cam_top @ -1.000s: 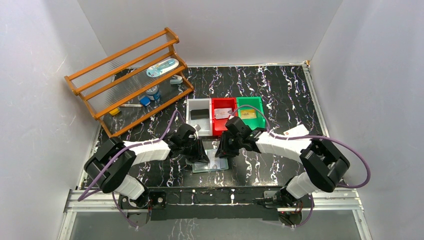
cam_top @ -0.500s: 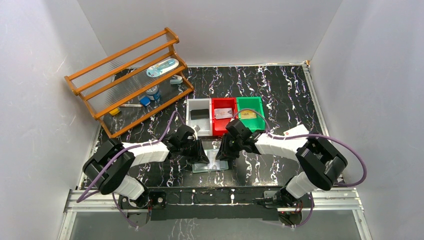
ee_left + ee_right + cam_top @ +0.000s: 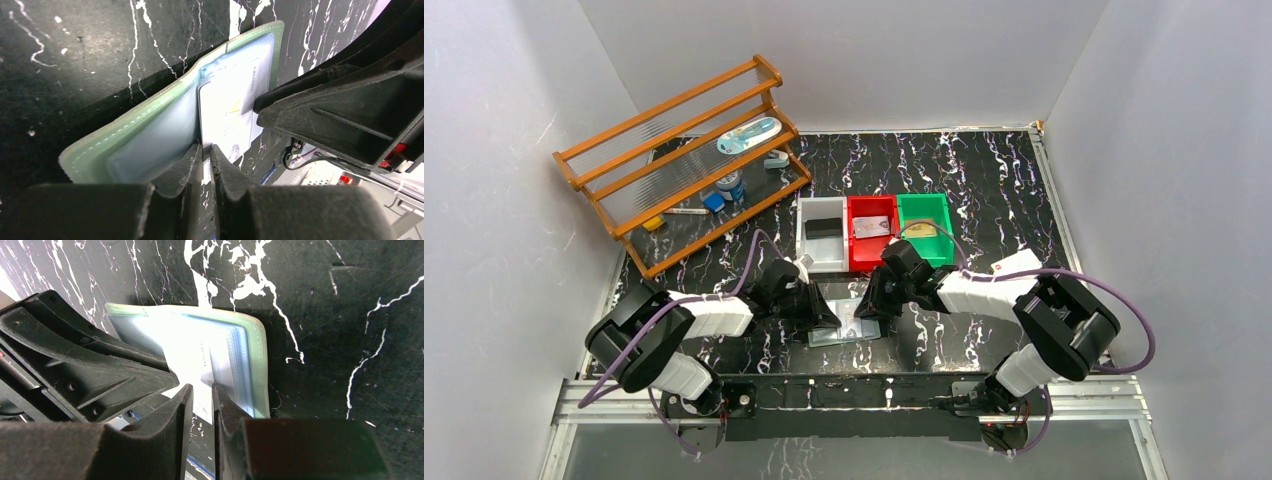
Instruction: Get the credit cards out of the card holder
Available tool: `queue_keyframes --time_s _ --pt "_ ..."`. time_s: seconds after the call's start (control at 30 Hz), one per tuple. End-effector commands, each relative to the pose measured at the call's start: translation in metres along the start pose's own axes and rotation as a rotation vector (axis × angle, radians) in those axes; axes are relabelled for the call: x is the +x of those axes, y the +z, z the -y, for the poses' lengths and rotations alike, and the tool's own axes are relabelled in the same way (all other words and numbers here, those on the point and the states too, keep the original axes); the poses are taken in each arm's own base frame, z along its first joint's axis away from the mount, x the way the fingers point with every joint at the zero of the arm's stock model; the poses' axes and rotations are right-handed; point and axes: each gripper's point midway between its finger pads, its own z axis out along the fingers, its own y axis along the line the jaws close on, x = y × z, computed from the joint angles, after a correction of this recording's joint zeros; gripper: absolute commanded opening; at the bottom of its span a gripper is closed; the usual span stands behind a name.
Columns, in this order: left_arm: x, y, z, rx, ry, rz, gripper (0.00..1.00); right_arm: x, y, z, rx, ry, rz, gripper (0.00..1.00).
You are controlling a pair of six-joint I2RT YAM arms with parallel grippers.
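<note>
The grey-green card holder (image 3: 849,328) lies spread open near the table's front edge, its clear pockets up (image 3: 150,145) (image 3: 250,365). A pale printed credit card (image 3: 227,115) (image 3: 200,357) sticks partway out of a pocket. My left gripper (image 3: 826,312) (image 3: 207,152) is shut on a clear pocket leaf at the holder's edge. My right gripper (image 3: 872,303) (image 3: 202,392) straddles the card's free corner with a narrow gap between its jaws; contact does not show. More credit cards lie in the bins: a dark one (image 3: 824,228), a pale one (image 3: 871,226), a tan one (image 3: 921,229).
White (image 3: 804,250), red (image 3: 854,255) and green (image 3: 944,235) bins stand side by side just behind the grippers. A white box with a red mark (image 3: 1014,264) lies by the right arm. A wooden rack (image 3: 684,160) with small items fills the back left.
The right jaws have narrowed around the card's corner. The left arm's elbow has sunk a little toward the table; the holder has stayed in place.
</note>
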Motion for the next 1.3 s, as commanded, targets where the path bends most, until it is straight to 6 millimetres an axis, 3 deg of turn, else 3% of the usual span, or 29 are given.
queue_keyframes --time_s 0.0,0.1,0.37,0.57,0.8,1.13,1.27 --pt "0.012 0.0 -0.007 0.047 -0.07 -0.004 0.07 0.023 0.017 0.036 0.1 0.018 -0.069 0.28" --pt "0.01 0.0 0.001 0.096 -0.071 0.006 0.0 0.025 0.018 0.043 0.12 0.038 -0.065 0.28" --pt "0.006 -0.007 -0.013 0.039 -0.081 0.035 0.0 0.02 0.012 0.05 0.166 0.051 -0.021 0.28" --pt "0.005 -0.011 -0.02 0.001 -0.059 0.045 0.0 0.017 0.014 0.049 0.171 0.035 -0.013 0.17" --pt "0.005 -0.012 -0.026 -0.021 -0.059 0.049 0.0 0.013 0.013 0.052 0.196 0.027 0.001 0.14" --pt "-0.005 -0.02 -0.02 -0.019 -0.041 0.095 0.0 0.015 0.011 0.055 0.198 0.039 0.002 0.13" --pt "-0.005 -0.014 -0.012 0.034 -0.067 0.08 0.18 0.021 0.013 0.056 0.178 0.062 -0.015 0.14"
